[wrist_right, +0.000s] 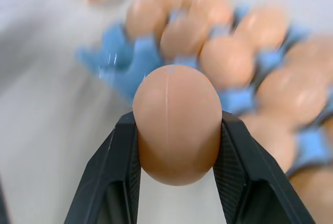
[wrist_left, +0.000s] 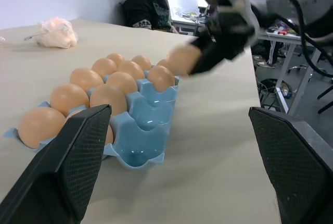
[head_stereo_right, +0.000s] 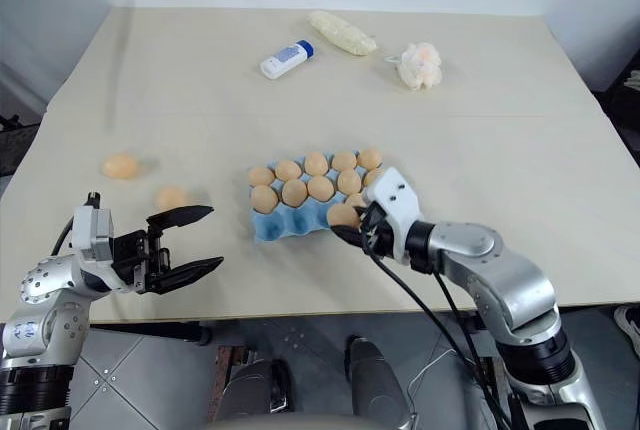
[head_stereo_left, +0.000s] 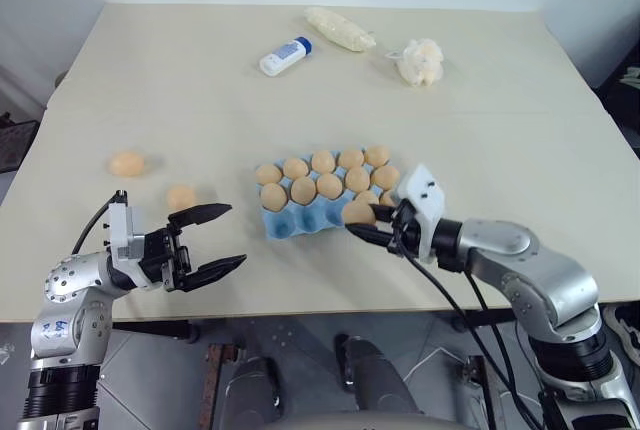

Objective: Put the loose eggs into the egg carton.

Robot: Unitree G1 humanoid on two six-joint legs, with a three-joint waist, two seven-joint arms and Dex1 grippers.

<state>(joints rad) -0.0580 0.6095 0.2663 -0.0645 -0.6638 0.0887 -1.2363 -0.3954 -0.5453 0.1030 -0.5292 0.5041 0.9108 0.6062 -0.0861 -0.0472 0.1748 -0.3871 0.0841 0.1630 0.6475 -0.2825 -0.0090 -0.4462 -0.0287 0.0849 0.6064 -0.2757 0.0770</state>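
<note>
Beige tabletop (head_stereo_left: pixel 500 120) against white wall; blue egg carton (head_stereo_left: pixel 290 222) near front edge. Right hand (head_stereo_left: pixel 372 226) grips an egg (wrist_right: pixel 177 122) beside carton; left hand (head_stereo_left: pixel 212 240) fully open, empty.

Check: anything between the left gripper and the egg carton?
Nothing: bare table between the open left gripper and the egg carton, per the left eye view.

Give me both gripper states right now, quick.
Left gripper: open, empty, near the table's front edge.
Right gripper: shut on an egg, by the egg carton.
</note>
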